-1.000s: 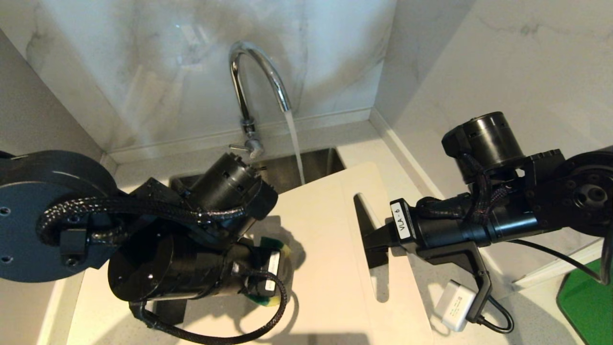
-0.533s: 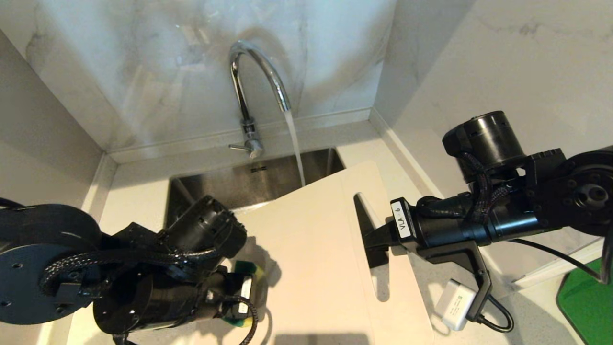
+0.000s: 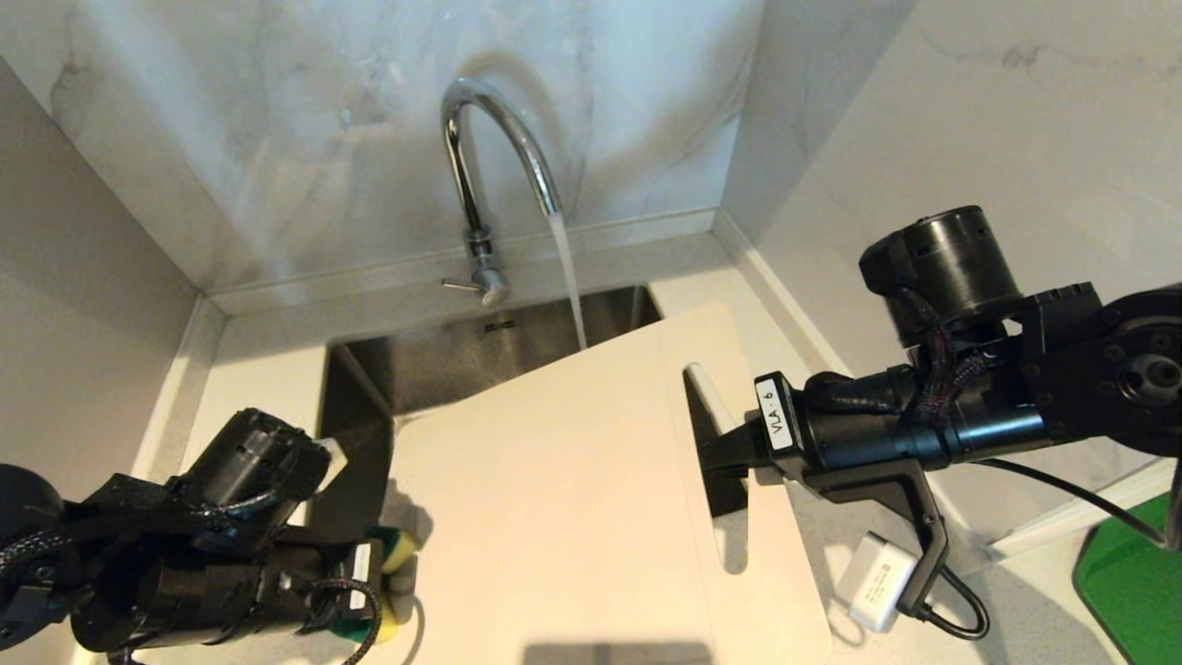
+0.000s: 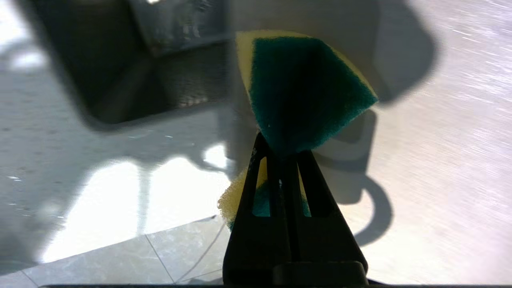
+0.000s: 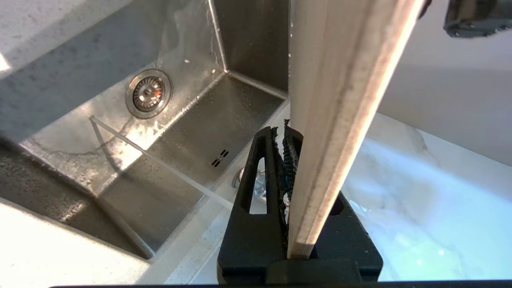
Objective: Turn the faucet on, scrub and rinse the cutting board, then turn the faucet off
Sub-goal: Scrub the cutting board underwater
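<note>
Chrome faucet (image 3: 499, 157) runs, its stream falling past the far edge of the cutting board (image 3: 563, 499), which my right gripper (image 3: 716, 453) clamps by the handle end above the sink (image 3: 434, 356). My left gripper (image 3: 383, 577), pinched on the green-and-yellow sponge (image 4: 300, 92), has swept off the board to its near-left corner, so one scrub stroke looks finished. Only water shows in the basin.

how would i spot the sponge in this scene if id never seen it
Start at the steel sink under the running faucet, then look to its near left corner, beside the pale cutting board. There the left gripper is shut on the sponge, the only green and yellow thing there.
</note>
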